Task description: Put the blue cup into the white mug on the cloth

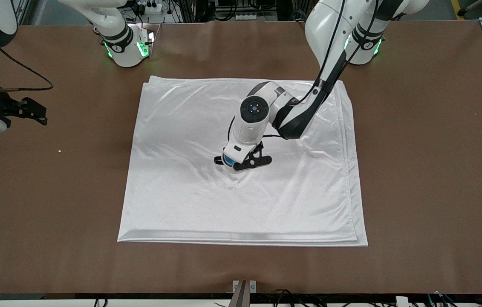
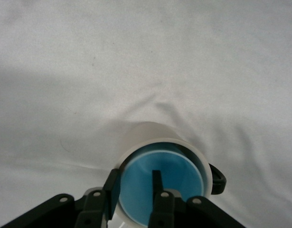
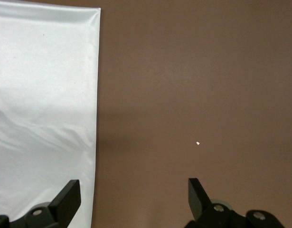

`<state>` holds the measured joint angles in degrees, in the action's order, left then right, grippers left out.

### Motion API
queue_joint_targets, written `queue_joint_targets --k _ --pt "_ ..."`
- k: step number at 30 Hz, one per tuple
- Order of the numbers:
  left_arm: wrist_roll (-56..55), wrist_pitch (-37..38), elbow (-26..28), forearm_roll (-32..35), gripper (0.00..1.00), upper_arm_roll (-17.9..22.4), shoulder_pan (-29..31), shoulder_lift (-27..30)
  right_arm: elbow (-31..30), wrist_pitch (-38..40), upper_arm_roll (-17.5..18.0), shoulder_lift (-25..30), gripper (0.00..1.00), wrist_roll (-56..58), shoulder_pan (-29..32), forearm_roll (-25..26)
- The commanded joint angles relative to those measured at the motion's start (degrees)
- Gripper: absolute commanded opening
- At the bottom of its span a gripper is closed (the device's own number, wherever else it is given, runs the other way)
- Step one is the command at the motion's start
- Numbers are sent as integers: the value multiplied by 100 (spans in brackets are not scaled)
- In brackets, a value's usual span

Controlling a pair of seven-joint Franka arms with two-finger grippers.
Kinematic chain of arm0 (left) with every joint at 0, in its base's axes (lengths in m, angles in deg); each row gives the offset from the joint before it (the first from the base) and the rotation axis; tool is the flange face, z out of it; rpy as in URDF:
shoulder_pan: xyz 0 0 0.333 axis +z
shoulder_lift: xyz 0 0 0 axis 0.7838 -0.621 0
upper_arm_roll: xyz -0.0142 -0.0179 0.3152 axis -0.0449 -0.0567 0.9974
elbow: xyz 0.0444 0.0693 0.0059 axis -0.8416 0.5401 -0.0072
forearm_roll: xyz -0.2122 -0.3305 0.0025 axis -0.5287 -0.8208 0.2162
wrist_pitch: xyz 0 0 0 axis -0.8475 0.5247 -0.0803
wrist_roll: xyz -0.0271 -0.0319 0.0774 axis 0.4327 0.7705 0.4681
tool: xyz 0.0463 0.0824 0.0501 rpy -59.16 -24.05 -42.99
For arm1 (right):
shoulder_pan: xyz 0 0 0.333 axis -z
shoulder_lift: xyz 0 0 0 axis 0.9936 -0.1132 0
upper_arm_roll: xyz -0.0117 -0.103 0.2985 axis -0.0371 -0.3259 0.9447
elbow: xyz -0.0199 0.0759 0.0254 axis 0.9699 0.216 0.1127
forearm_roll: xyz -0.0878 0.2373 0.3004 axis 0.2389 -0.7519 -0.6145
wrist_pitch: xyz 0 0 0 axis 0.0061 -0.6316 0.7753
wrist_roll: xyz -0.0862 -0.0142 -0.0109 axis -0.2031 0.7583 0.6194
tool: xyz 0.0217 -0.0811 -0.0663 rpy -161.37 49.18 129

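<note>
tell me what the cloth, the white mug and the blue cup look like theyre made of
Cloth: looks like satin or a similar synthetic; it has a glossy sheen and soft wrinkles.
White mug: possibly ceramic or plastic; an opaque, matte off-white wall with a dark handle.
Blue cup: probably plastic; a smooth, uniform sky-blue inside. It sits inside the mug.

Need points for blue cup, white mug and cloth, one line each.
blue cup (image 2: 157, 183): left wrist view, on its sky-blue inside.
white mug (image 2: 150, 135): left wrist view, on its outer wall just under the rim.
cloth (image 1: 189, 200): front view, on a bare stretch nearer the camera.
</note>
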<state>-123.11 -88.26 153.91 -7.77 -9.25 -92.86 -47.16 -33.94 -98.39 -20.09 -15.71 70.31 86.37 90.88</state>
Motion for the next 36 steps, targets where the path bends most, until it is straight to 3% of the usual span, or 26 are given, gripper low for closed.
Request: queue_joint_targets --k 1,24,36 --pt "122 -58 -28 -66 100 47 -41 3 193 -102 44 -168 100 -260 152 -133" --pt "464 -23 -19 -13 100 187 266 310 202 -173 44 -221 100 -295 143 -107" --pt "1097 56 -27 -4 100 144 1206 460 202 -173 44 -221 100 -304 143 -107"
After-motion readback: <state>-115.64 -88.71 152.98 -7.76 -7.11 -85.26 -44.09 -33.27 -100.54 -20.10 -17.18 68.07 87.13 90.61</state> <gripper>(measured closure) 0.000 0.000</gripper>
